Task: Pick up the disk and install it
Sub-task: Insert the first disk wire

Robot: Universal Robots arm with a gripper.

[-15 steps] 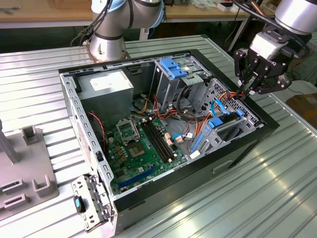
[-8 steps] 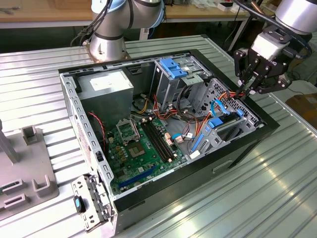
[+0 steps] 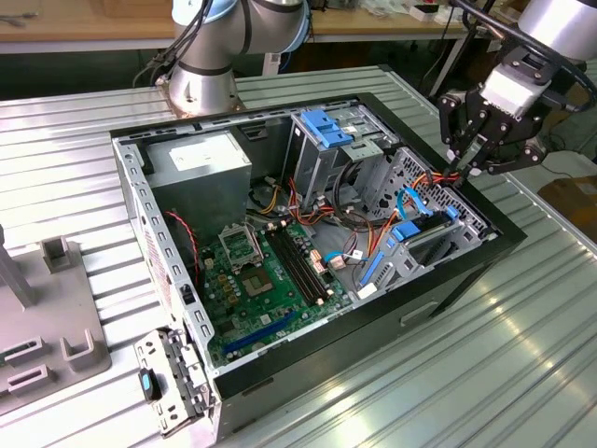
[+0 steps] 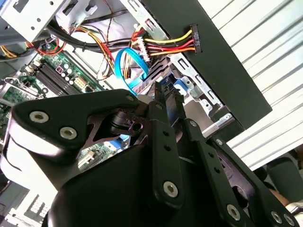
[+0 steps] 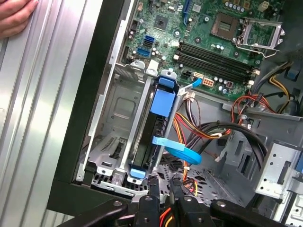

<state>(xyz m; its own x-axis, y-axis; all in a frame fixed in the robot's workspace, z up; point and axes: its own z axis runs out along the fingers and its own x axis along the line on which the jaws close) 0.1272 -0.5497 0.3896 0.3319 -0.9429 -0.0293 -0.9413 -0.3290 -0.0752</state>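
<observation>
In the exterior view the gripper (image 3: 464,166) hangs at about two o'clock, over the far front corner of the open computer case (image 3: 308,369), right by a bundle of red and orange cables (image 3: 446,177). Just below it, toward seven o'clock, the disk (image 3: 427,235) stands on edge in the front bay, between its light-blue bracket pieces. Its long axis runs from roughly eight o'clock to two o'clock, parallel to the case's black near wall. The gripper is slightly open.

In the second wrist view the gripper (image 4: 163,94) points down at the bay, and a looped blue data cable (image 4: 124,64) lies just beside it.

In the first wrist view the disk (image 5: 147,142) is a dark slab on its narrow edge in the metal bay. The blue bracket (image 5: 165,100) caps its upper edge. One end points at the motherboard (image 5: 208,33) and the other at the gripper (image 5: 164,185), which sits just off that end. A person's hand (image 5: 14,16) rests on the table, well apart.

My judgement: picking up looks done, and the install step is in hand — the disk seems seated or nearly so. Any remaining seating calls for pressure straight down into the bay, with the cables kept out of the way.
</observation>
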